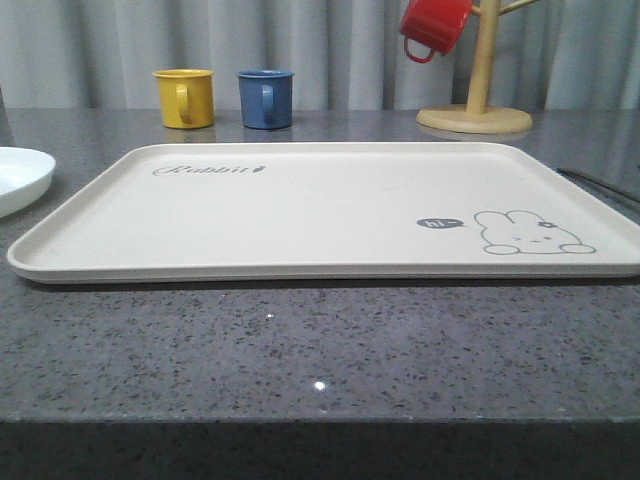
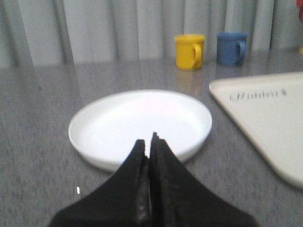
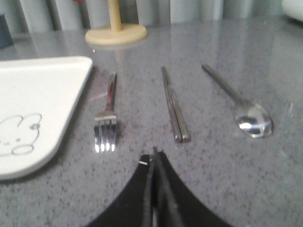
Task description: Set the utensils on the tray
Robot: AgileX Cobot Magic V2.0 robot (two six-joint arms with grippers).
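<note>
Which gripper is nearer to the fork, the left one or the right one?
Right. The right gripper is shut just short of the fork; the left gripper is shut at the white plate.

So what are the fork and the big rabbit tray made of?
The fork looks like polished metal: it is silver and its tines flash bright glints. The tray is probably matte plastic or something similar: cream, smooth, dull, with a printed grey rabbit. I can't be sure which.

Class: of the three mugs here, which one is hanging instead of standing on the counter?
The red mug: it hangs from the wooden stand; the yellow mug and blue mug stand upright.
</note>
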